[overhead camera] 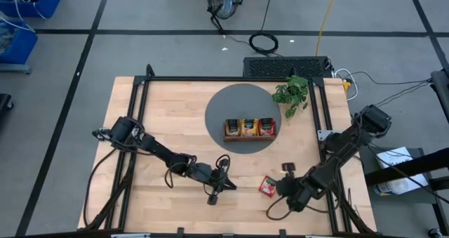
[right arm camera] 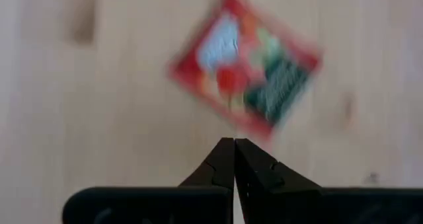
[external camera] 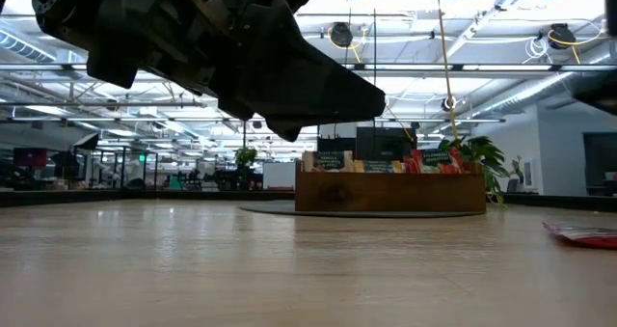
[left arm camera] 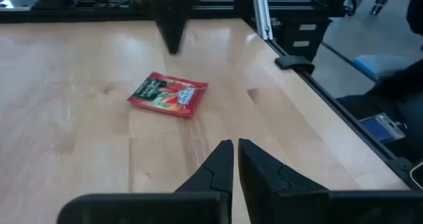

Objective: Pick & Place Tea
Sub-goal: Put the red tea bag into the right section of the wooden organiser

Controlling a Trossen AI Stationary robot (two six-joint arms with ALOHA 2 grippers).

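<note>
Plenty of bare table [overhead camera: 175,119] is sitting open on the left half, while everything's crowding the middle and right. One red sachet [overhead camera: 267,186] is lying flat near the front right edge, touching nothing. Right gripper [overhead camera: 286,187] is hovering just beside it, fingers pressed together and holding nothing. Left gripper [overhead camera: 229,184] is sitting a bit further left, fingers nearly together, also empty. One tray [overhead camera: 250,137] is holding three rows of sachets, with one plant [overhead camera: 292,93] beside it.

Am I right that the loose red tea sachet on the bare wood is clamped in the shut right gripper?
Not clamped. The red tea sachet lies flat on the table, free of the right gripper, whose fingers are shut on nothing. The right wrist view shows it.
</note>
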